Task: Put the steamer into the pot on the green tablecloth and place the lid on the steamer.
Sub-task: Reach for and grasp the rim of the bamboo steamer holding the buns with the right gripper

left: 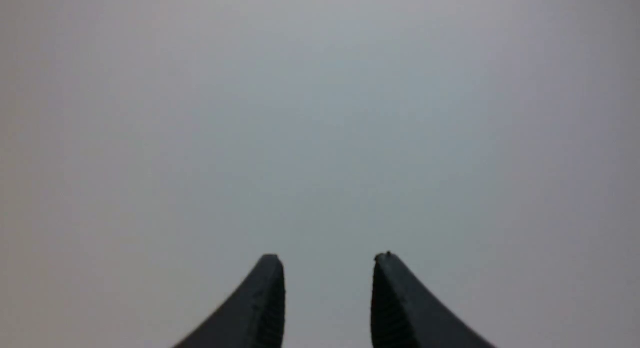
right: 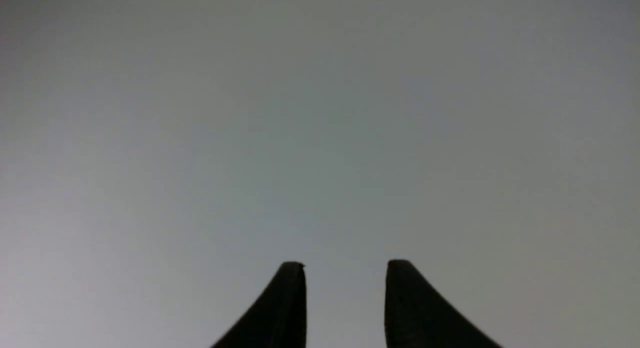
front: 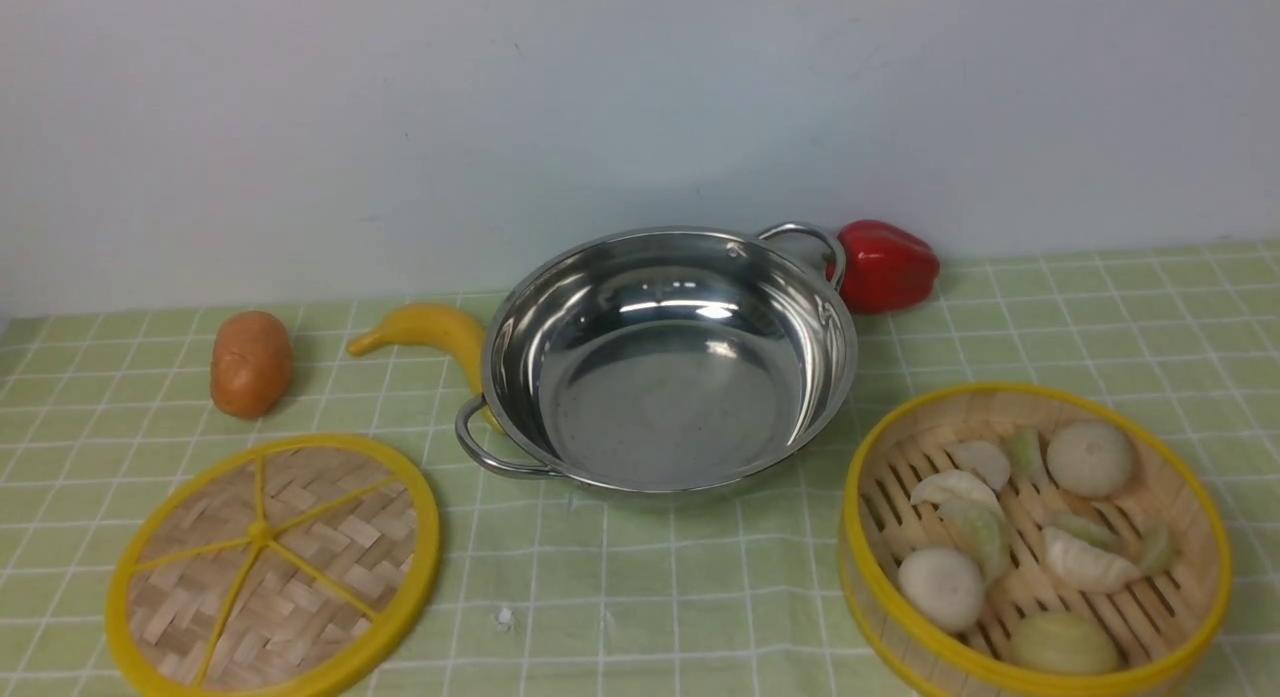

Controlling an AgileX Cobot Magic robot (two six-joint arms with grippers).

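Observation:
The shiny steel pot (front: 668, 362) stands empty in the middle of the pale green tablecloth (front: 640, 587). The steamer (front: 1035, 542), a bamboo basket with yellow rims holding dumplings and buns, sits at the front right. The lid (front: 272, 567), a flat woven disc with yellow spokes, lies at the front left. Neither arm shows in the front view. My left gripper (left: 329, 258) and my right gripper (right: 345, 264) each show two dark fingertips apart, with nothing between them, against a plain grey background. No task object shows in either wrist view.
A yellow banana (front: 425, 335) lies against the pot's far left side. A brown potato (front: 250, 363) sits left of it. A red bell pepper (front: 885, 265) sits behind the pot's right handle, near the pale wall (front: 400, 127).

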